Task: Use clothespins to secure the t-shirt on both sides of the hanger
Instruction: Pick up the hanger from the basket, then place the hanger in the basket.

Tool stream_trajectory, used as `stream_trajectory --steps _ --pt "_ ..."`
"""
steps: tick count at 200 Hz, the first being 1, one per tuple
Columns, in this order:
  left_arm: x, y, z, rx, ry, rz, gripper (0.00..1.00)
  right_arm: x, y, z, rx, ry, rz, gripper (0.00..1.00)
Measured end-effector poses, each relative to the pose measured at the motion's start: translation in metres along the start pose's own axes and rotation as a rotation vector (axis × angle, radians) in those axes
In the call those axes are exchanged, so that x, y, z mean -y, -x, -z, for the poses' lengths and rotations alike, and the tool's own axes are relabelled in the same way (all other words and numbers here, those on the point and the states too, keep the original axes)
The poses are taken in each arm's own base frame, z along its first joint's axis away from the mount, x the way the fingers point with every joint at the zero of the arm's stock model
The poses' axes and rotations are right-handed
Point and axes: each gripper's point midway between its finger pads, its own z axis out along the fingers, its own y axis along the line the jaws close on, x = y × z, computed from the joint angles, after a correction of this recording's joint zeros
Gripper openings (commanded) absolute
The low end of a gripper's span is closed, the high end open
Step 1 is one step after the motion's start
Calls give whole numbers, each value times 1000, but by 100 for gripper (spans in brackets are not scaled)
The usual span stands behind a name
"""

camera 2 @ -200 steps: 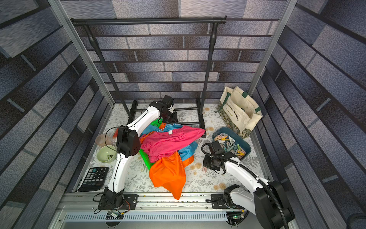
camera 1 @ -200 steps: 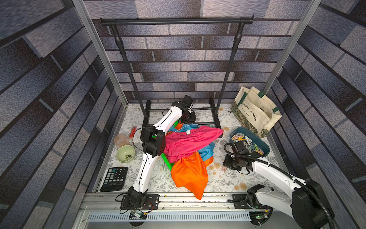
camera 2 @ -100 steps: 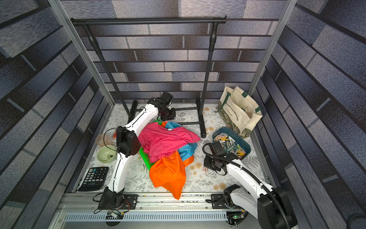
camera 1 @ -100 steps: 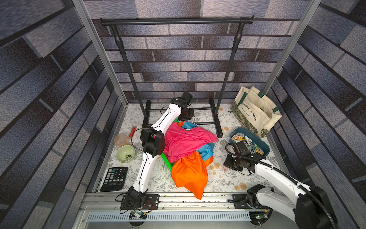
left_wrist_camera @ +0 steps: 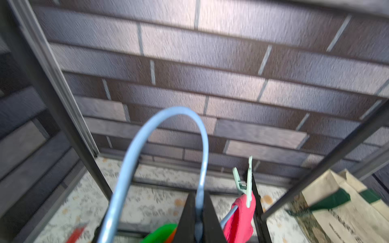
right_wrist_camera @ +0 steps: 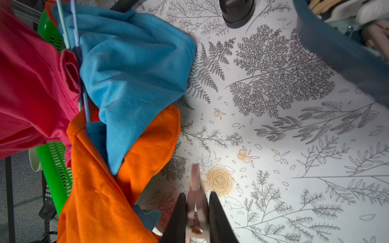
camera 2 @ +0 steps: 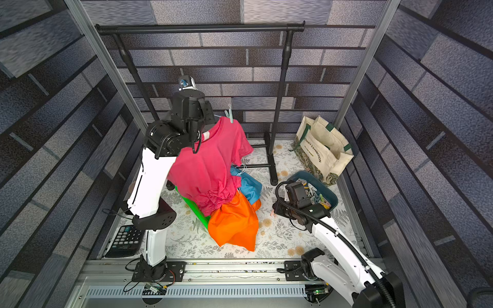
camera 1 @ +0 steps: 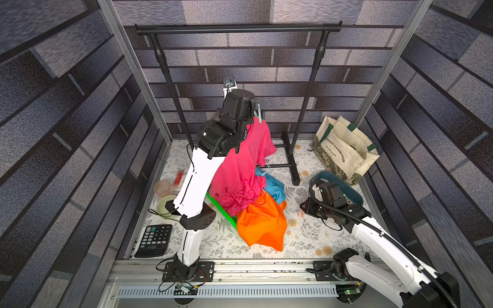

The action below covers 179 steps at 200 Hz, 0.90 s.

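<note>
My left gripper (left_wrist_camera: 199,210) is shut on the pale blue wire hanger (left_wrist_camera: 179,109) just below its hook, held high in front of the rack. The pink t-shirt (camera 1: 240,165) hangs from that hanger, its hem still on the clothes pile. A mint green clothespin (left_wrist_camera: 246,183) is clipped over one shoulder of the shirt, and both top views show it (camera 2: 230,113). My right gripper (right_wrist_camera: 196,202) hovers low over the table beside the pile, shut on a pink clothespin (right_wrist_camera: 195,183). More clothespins (camera 2: 317,198) lie in the blue bin (camera 2: 333,198) behind it.
A black clothes rack (camera 1: 237,28) stands at the back. An orange shirt (camera 1: 262,221), a blue shirt (camera 1: 272,186) and a green basket (camera 1: 224,213) lie mid-table. A tote bag (camera 1: 344,152) leans at the back right. A calculator (camera 1: 154,240) and bowl (camera 1: 166,205) sit left.
My left gripper has shut on the hanger and risen, lifting the pink t-shirt off the pile. The right arm with its pink clothespin has risen a little.
</note>
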Motion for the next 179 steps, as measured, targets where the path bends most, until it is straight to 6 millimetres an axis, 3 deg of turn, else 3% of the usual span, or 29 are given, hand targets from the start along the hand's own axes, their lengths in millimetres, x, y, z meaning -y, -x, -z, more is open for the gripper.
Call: stream_trajectory --steps 24,42,63,83,109,145,162,179 --pt "-6 40 16 139 50 -15 0 -10 10 8 30 28 8 0" --pt "-10 54 20 193 84 -19 0 -19 17 16 56 57 18 0" --pt "-17 57 21 203 126 -15 0 -26 21 20 77 86 24 0" --pt "-26 45 16 161 159 -9 0 -35 23 24 95 129 36 0" --pt "-35 4 -3 43 205 15 0 -58 31 37 135 208 61 0" --pt "-22 -80 -36 -152 275 -46 0 -105 45 65 202 328 134 0" --pt "-16 -119 -41 -233 317 -78 0 -113 46 65 207 348 146 0" --pt "-15 -154 -39 -289 380 -104 0 -108 41 53 188 335 130 0"
